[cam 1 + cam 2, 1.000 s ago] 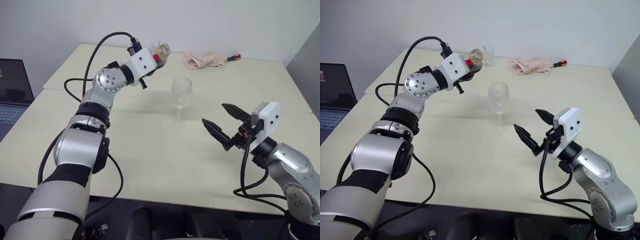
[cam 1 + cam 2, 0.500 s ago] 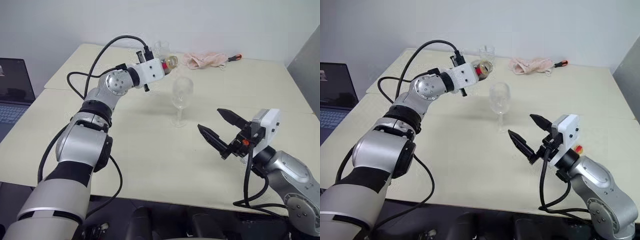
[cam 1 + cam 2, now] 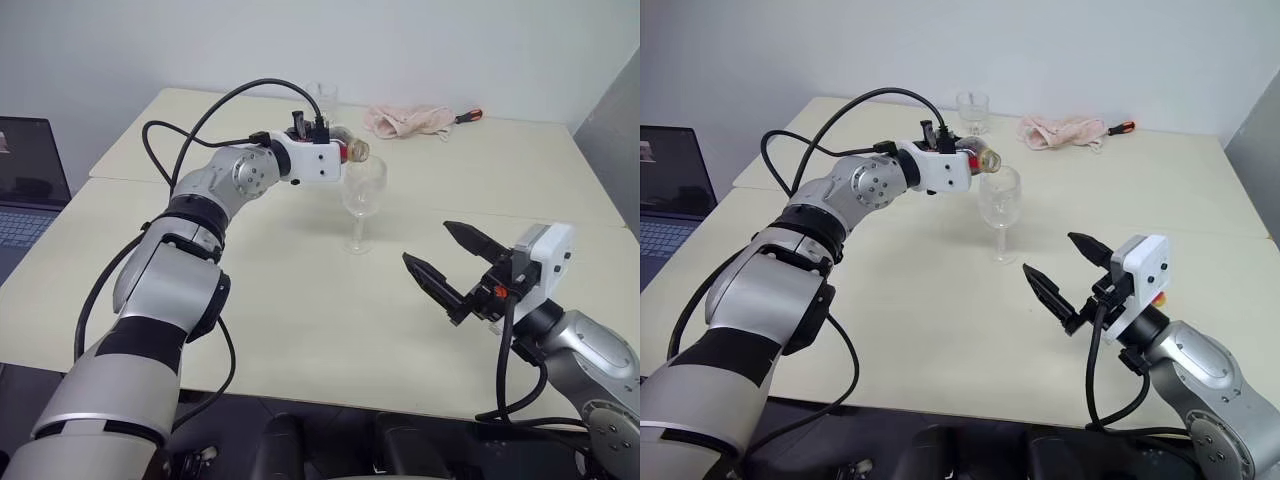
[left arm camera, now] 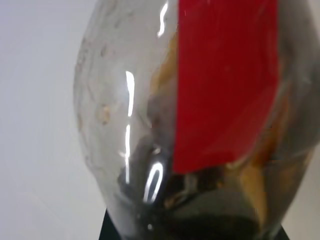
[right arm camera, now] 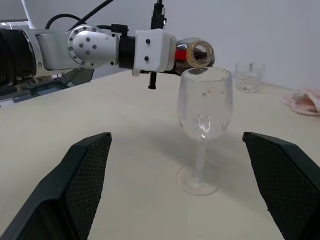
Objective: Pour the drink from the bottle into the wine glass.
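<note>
My left gripper (image 3: 338,152) is shut on the bottle (image 3: 350,150), a small clear one with a red label (image 4: 225,80). The bottle lies about level, and its open mouth (image 5: 200,52) sits at the rim of the wine glass (image 3: 362,190). The wine glass stands upright on the table (image 3: 300,300), and its bowl looks clear. Brown drink (image 4: 252,167) shows inside the bottle in the left wrist view. My right gripper (image 3: 426,242) hangs open and holds nothing, low over the table, nearer to me and to the right of the wine glass.
A short clear tumbler (image 3: 322,97) stands behind the bottle. A pink cloth (image 3: 408,120) and a red-handled screwdriver (image 3: 468,116) lie at the far edge. A laptop (image 3: 25,190) sits off the table's left side. A grey panel (image 3: 615,130) rises on the right.
My left wrist has rolled and brought the bottle down and to the right, from up and left of the wine glass to its rim. My right gripper has stayed open.
</note>
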